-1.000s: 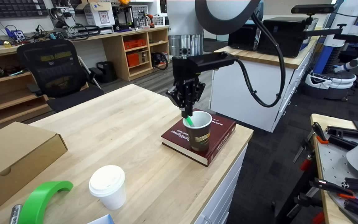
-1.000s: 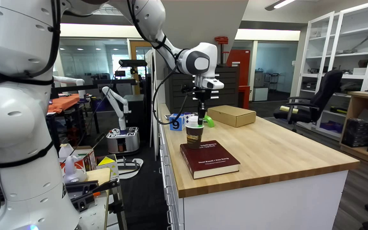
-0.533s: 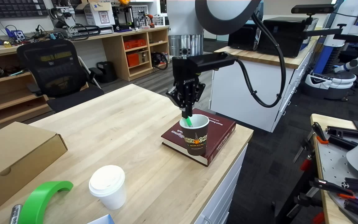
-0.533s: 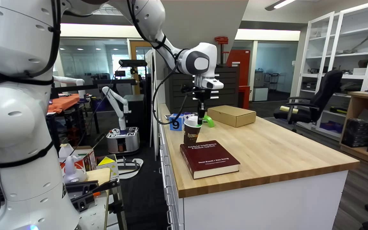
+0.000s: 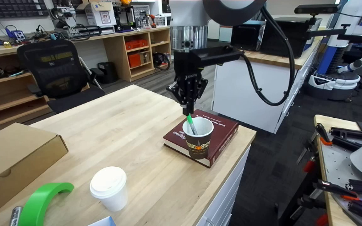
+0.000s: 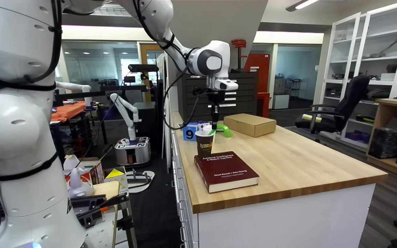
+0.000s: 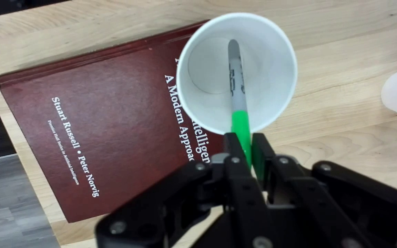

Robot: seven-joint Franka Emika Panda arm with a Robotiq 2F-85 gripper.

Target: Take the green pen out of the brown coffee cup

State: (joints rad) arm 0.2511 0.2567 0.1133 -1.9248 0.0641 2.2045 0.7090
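My gripper (image 7: 245,146) is shut on the green end of the green pen (image 7: 235,86). It also shows in an exterior view (image 5: 187,113) just above the cup's rim. The pen is tilted; its grey lower part is inside the brown coffee cup (image 5: 198,147), and its green end sticks out over the rim. The pen also shows in an exterior view (image 5: 192,128). In the wrist view I see the cup's white inside (image 7: 271,69). The cup is at the edge of the dark red book (image 6: 226,170); whether its base rests on the book or the table I cannot tell.
A white cup with a white lid (image 5: 109,188), a bright green curved object (image 5: 41,201) and a cardboard box (image 5: 14,147) stand on the wooden table (image 5: 130,125). A blue number cube (image 6: 190,132) shows at the far end. The table edge runs close beside the book.
My gripper has risen a little, and more of the pen shows above the cup's bottom. The cup has shifted off the book's cover toward the white cup.
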